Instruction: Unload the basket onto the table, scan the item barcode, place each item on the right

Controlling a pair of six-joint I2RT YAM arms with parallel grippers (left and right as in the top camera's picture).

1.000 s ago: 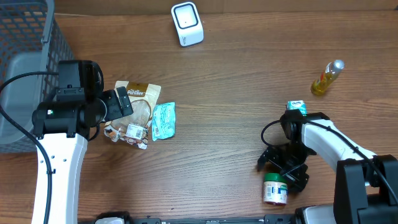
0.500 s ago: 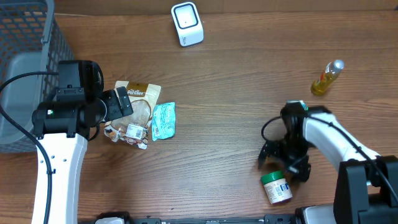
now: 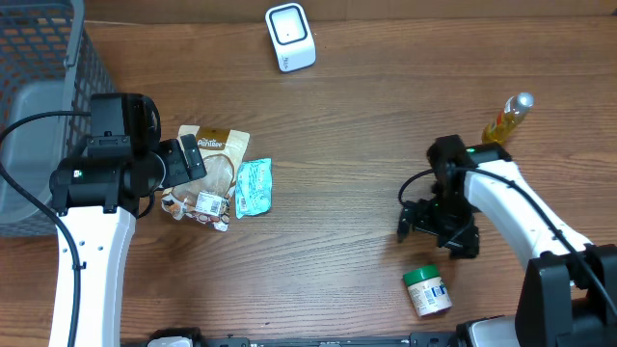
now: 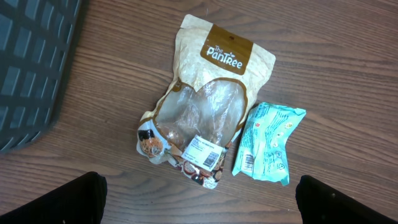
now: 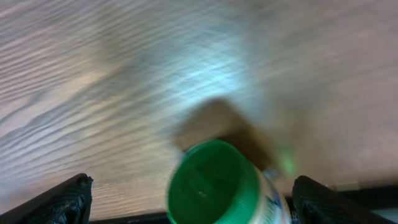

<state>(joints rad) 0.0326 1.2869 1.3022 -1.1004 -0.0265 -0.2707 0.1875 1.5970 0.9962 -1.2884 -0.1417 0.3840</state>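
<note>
A white bottle with a green cap [image 3: 427, 292] lies on its side near the table's front edge. The right wrist view shows the bottle's cap [image 5: 214, 186] end-on and blurred. My right gripper [image 3: 436, 231] hovers just behind the bottle, open, and its fingers [image 5: 62, 199] stand well clear of the cap on either side. At the back of the table stands the white scanner [image 3: 290, 37]. My left gripper [image 3: 189, 159] is open over a tan snack bag [image 4: 208, 106] and a teal packet [image 4: 267, 142], touching neither. Barcode labels show on both.
A grey mesh basket [image 3: 39, 87] fills the far left. A small yellow bottle [image 3: 508, 120] stands at the back right. Bare wood runs between the two arms.
My right gripper has moved back from the front edge, off the green-capped bottle, which has turned a little where it lies. The left arm has not moved.
</note>
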